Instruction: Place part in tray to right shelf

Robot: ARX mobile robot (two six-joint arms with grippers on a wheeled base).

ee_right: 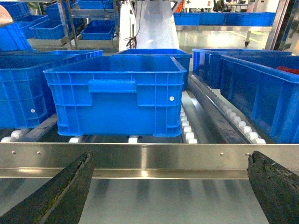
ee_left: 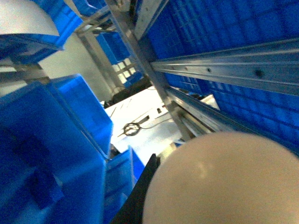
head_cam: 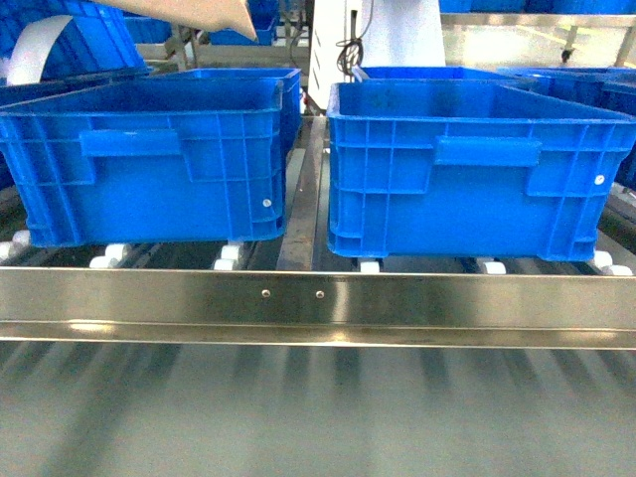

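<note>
Behind the steel front rail (head_cam: 318,303), two blue crates (head_cam: 149,159) (head_cam: 467,169) stand side by side on white rollers (head_cam: 109,256), apart, with a narrow steel divider strip (head_cam: 303,214) between them. At the head view's top edge a beige tray (head_cam: 189,15) corner shows above the left crate; no part is visible, and the left gripper is holding the tray. Right gripper (ee_right: 168,186) is wide open and empty, its fingers (ee_right: 60,193) before the rail.

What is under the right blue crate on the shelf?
The right blue crate stands on white rollers, behind the steel rail. The rail and the crate cover most of the rollers. Its inside is not visible.
</note>
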